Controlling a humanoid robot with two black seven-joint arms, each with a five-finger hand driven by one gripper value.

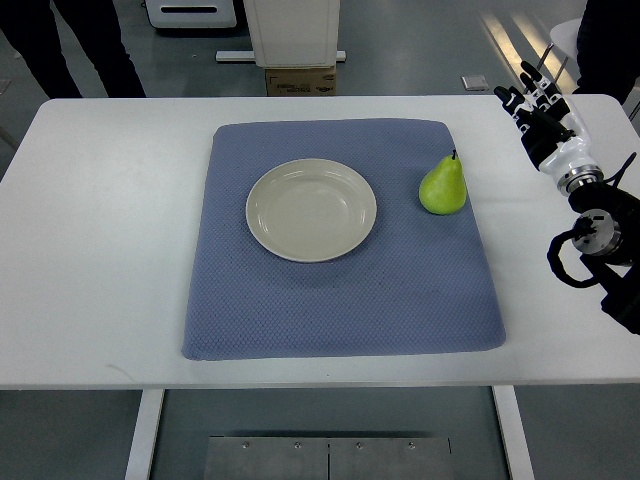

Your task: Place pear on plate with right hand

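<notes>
The green pear [443, 186] stands upright on the blue mat [340, 300], just right of the empty cream plate [311, 209] and apart from it. The right hand [537, 112] hovers well right of the pear, beyond the mat's edge, fingers [522, 98] loosely extended, holding nothing.
</notes>
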